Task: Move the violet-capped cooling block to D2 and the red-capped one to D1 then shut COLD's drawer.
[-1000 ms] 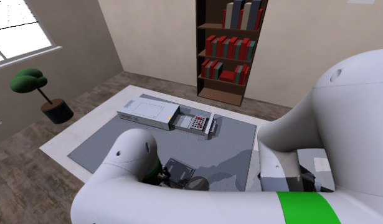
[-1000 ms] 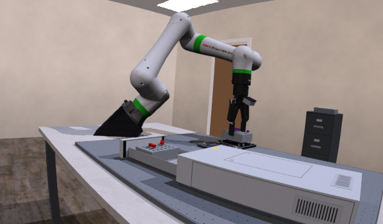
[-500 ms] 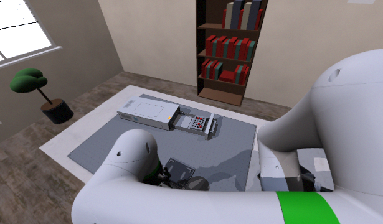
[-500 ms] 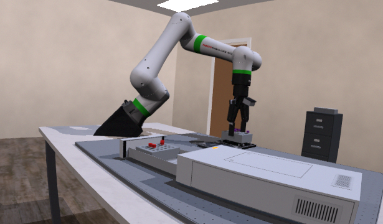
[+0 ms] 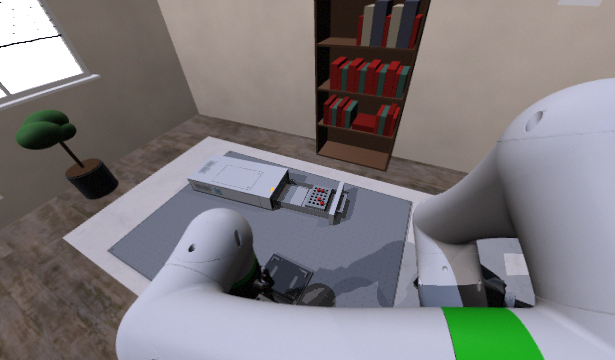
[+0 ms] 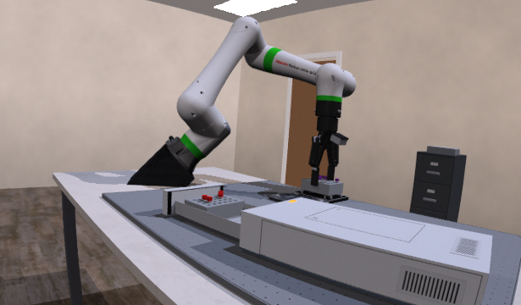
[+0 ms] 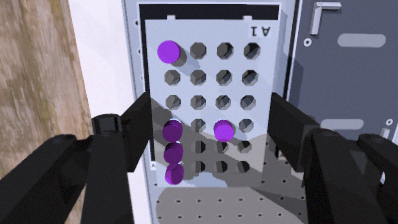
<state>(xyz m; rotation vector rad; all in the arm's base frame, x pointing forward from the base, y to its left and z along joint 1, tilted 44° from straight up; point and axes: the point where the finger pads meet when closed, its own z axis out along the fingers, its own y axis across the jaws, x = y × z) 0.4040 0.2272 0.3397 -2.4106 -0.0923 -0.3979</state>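
The cooling block with violet-capped tubes (image 6: pixel 324 187) (image 7: pixel 211 90) is between the fingers of my gripper (image 6: pixel 323 180) (image 7: pixel 209 108), which is shut on it. It looks level, low over or in slot D2 (image 7: pixel 210 11); a remaining gap underneath cannot be told. Several violet caps show in its bores. Slot D1 (image 5: pixel 289 272) (image 7: pixel 350 70) is a dark plate beside it, with no block on it. The block with red-capped tubes (image 5: pixel 314 195) (image 6: pixel 215 206) sits in the open drawer (image 5: pixel 337 204) (image 6: pixel 205 220) near its front panel. COLD's lamp (image 5: pixel 272 190) (image 6: pixel 292 201) is lit orange.
The cooler COLD (image 5: pixel 237 175) (image 6: pixel 370 241) stands on the grey deck (image 5: pixel 367 215), its drawer pulled out. In the top view my forearm (image 5: pixel 307 330) hides D2 and the held block. The drawer's front panel and handle stand up beyond the red-capped block.
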